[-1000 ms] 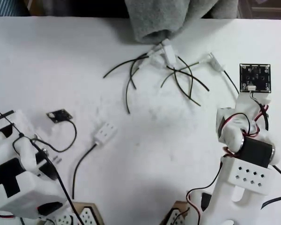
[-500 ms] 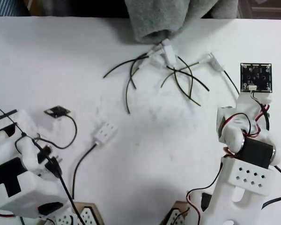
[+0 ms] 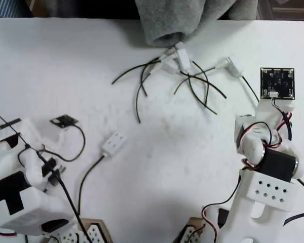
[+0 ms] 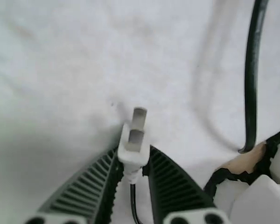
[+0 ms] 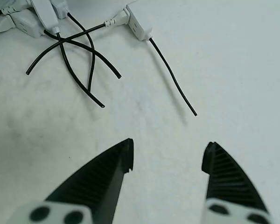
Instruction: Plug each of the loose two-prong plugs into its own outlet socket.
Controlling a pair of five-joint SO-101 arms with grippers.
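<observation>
left wrist view: left claw (image 4: 133, 156) clamps a white plug (image 4: 135, 137); right claw (image 5: 169, 147) gapes apart.

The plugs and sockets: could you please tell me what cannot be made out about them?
White outlet socket block, high view: slot shapes too small.
White connectors with black cords, right wrist view: cut off by the edge.
White two-prong plug in left pincer, left wrist view: cord leaves the frame.
</observation>
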